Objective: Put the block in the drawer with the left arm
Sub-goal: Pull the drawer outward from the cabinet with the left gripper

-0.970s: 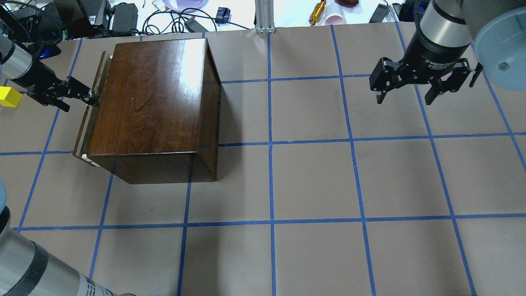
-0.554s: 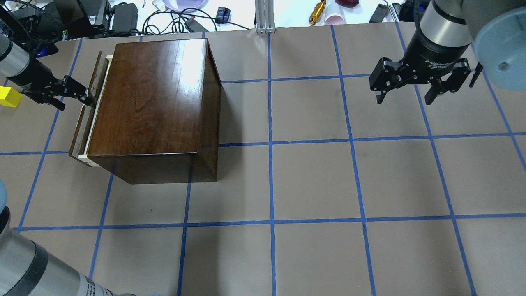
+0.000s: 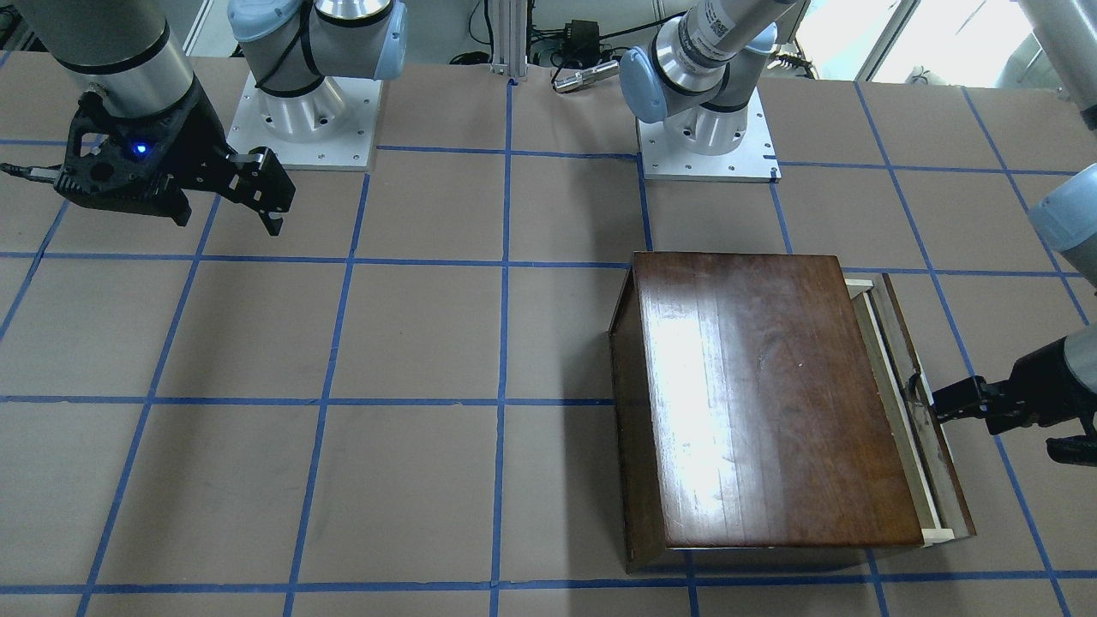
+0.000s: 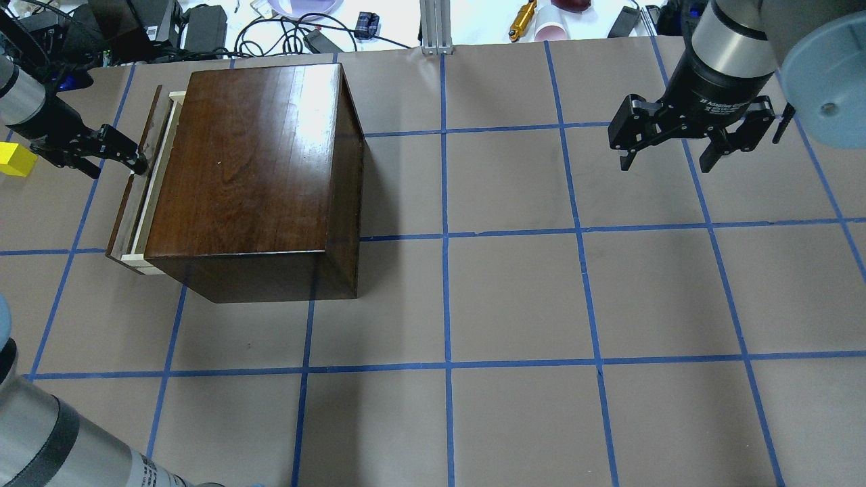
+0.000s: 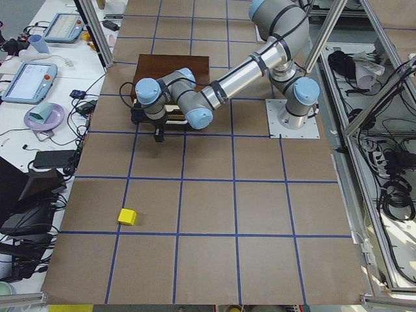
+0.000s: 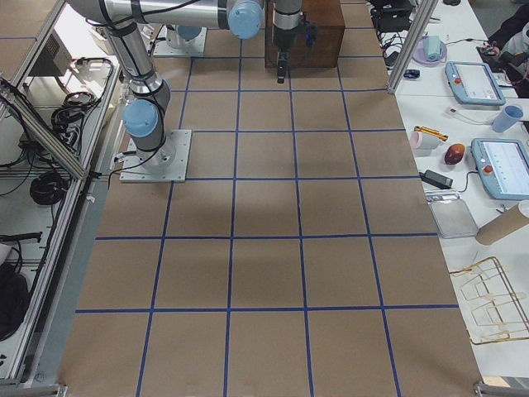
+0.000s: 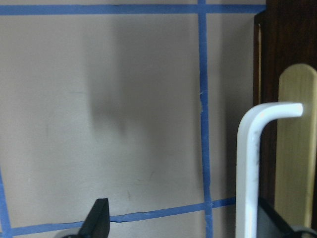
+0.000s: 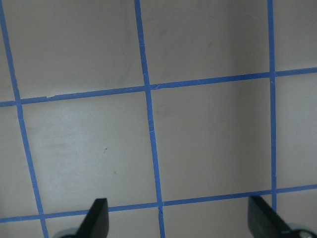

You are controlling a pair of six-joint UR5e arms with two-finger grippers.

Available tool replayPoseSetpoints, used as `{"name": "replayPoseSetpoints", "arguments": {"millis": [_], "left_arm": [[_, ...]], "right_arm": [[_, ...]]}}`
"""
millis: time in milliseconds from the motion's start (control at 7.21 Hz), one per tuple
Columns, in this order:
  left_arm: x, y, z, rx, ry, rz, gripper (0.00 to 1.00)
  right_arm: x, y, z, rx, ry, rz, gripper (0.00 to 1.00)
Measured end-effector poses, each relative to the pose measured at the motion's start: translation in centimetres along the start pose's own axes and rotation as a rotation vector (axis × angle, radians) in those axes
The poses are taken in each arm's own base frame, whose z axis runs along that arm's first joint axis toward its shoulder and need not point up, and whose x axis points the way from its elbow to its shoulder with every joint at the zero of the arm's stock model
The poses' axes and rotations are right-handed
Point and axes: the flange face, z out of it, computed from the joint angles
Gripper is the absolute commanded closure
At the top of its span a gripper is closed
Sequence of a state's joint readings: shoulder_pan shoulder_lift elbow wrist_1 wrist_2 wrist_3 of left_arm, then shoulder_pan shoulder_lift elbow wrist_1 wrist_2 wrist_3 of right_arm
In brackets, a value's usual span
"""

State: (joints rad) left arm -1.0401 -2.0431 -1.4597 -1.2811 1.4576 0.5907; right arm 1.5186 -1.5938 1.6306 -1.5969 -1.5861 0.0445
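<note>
The yellow block [image 4: 15, 159] lies on the table at the far left edge, left of my left gripper; it also shows in the exterior left view [image 5: 127, 216]. The drawer [image 4: 143, 196] stands a little way out of the dark-brown cabinet [image 4: 250, 162], showing a narrow strip of pale wood. My left gripper [image 4: 120, 164] is at the drawer front, open, with the white handle [image 7: 247, 163] between its fingers, close against one finger [image 7: 271, 218]. My right gripper [image 4: 666, 159] hangs open and empty above the table at the far right.
Cables, boxes and small items lie beyond the table's far edge [image 4: 284, 34]. The cabinet [image 3: 771, 394] sits on the brown paper with blue tape lines. The two arm bases [image 3: 300, 111] stand at the robot's side of the table.
The drawer has slid further out of the cabinet, to the left. My left gripper has moved left with the handle. The right arm and the block have not moved.
</note>
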Motion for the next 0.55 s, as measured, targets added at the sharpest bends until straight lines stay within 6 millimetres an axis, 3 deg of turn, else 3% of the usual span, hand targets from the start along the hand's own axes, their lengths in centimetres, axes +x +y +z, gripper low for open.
{"name": "replayPoseSetpoints", "arguments": {"millis": [554], "left_arm": [[-0.97, -0.15, -0.12, -0.005, -0.077, 0.017, 0.00]], "right_arm": [[0.00, 0.00, 0.00, 0.000, 0.000, 0.000, 0.00]]}}
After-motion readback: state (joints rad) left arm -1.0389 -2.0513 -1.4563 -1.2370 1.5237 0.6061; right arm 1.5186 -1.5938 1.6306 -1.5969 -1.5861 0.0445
